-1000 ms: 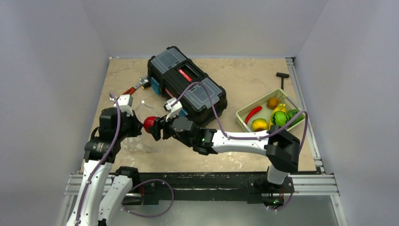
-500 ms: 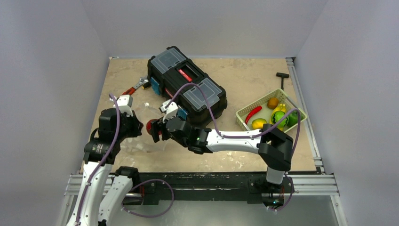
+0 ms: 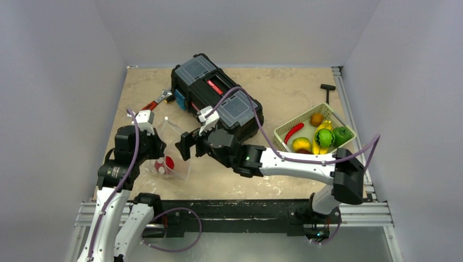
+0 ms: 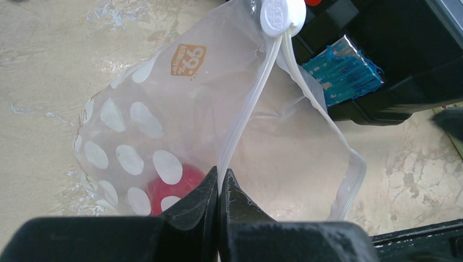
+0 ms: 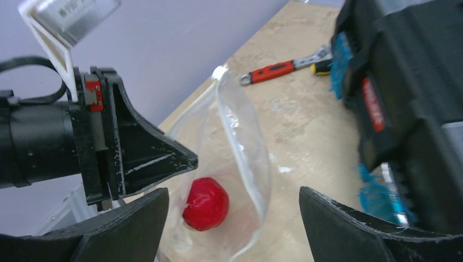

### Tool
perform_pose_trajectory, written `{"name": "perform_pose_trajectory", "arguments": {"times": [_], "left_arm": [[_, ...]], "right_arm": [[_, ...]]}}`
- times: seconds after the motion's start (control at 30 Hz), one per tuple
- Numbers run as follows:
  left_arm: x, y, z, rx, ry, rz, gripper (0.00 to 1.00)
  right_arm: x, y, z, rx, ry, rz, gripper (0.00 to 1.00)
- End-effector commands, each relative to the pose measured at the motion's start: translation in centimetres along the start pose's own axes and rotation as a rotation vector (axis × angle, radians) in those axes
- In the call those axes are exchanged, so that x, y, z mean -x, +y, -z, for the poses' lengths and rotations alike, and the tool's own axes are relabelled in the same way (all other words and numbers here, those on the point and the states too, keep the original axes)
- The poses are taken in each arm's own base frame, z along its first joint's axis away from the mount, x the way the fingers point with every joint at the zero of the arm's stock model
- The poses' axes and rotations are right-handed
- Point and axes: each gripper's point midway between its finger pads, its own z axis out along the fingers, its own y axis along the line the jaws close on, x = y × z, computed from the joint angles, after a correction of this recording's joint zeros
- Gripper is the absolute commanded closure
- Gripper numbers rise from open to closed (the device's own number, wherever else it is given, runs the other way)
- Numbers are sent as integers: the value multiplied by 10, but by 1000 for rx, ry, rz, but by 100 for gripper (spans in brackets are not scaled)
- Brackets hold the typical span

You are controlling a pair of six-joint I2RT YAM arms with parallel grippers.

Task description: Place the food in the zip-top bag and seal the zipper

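- Left gripper [image 4: 219, 181] is pinched tight on the zipper [image 4: 247, 117] of the zip-top bag [image 4: 136, 117], which spreads out ahead of its fingertips
- Right gripper [image 5: 233, 196] gapes wide, holding nothing, over the bag's open mouth
- A red toy fruit [image 5: 205, 203] lies inside the bag, below and between the right fingers
- Black toolbox [image 5: 415, 109] sits just beside the right gripper

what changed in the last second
The right gripper let go of the red food, which now lies inside the zip-top bag, and drew back toward the toolbox, open. The left gripper stays shut on the bag's mouth edge.
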Motion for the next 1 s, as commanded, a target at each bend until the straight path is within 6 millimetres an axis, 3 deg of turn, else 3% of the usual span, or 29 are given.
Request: {"name": "perform_pose_trajectory", "arguments": {"times": [0.0,0.27,0.47,0.7,0.97], "left_arm": [[14,-7,4,-25,-45,-2,100],[13,-10,4,-44,-40,-5,100],[12,-10,2,-46,-28,-5,100],[11,-12,1,-55,-22,-7,100],[11,-11,-1,-52,-12,-8,100]], "right_arm": [[45,-28,32,-125,-109,67,11],[99,-98,107,-404,-271,195,11],[111,-185,158,-629,-332,121,11],[97,-288,221,-918,-420,-97,16],[42,-383,267,-1285,-378,-329,20]]}}
